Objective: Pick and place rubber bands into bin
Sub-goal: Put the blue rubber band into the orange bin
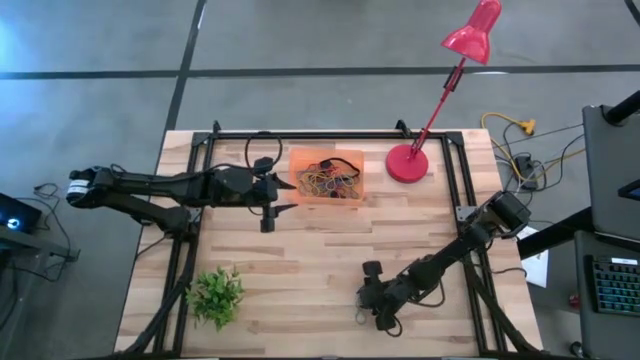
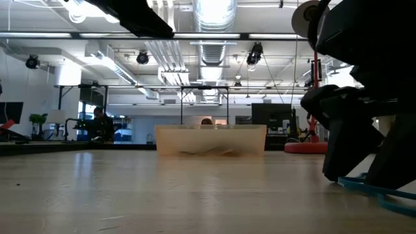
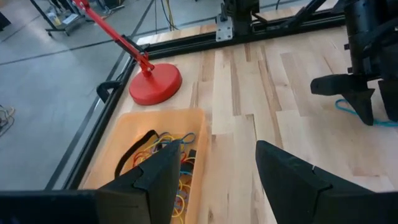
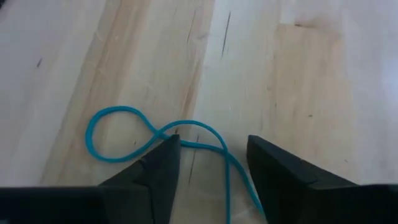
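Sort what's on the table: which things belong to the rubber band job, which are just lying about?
Job: blue rubber band on the wood by the right tool; orange bin holding bands.
Lying about: red lamp; small green plant.

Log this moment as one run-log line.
left gripper: open, beside bin | right gripper: open, low over blue band on table | bin: holds bands

Open-plan lab: exposed ceiling ducts [image 2: 214, 16]
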Controlling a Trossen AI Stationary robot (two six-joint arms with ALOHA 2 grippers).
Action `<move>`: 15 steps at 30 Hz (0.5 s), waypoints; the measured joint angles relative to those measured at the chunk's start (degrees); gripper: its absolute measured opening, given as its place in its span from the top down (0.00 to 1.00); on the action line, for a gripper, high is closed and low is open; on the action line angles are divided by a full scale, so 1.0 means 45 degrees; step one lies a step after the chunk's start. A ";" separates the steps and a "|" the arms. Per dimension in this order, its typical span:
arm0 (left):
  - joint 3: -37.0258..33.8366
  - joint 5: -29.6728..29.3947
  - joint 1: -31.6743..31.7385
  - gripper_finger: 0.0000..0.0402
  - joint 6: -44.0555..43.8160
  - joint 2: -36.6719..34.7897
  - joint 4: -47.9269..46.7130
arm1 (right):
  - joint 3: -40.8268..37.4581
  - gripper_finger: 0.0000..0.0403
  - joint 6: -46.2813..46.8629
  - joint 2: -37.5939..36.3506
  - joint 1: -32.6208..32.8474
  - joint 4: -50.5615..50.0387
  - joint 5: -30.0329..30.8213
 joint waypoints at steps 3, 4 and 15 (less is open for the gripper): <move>0.0000 0.0000 0.0002 0.52 0.0005 -0.0004 0.0002 | -0.0005 0.63 0.0040 0.0000 -0.0275 -0.0043 -0.0632; 0.0000 0.0000 0.0002 0.52 0.0005 -0.0013 -0.0008 | -0.0005 0.66 0.0034 -0.0003 -0.0358 -0.0103 -0.0800; 0.0000 0.0000 0.0002 0.52 0.0000 -0.0022 -0.0103 | 0.0011 0.97 0.0024 0.0529 -0.0634 -0.0084 -0.1379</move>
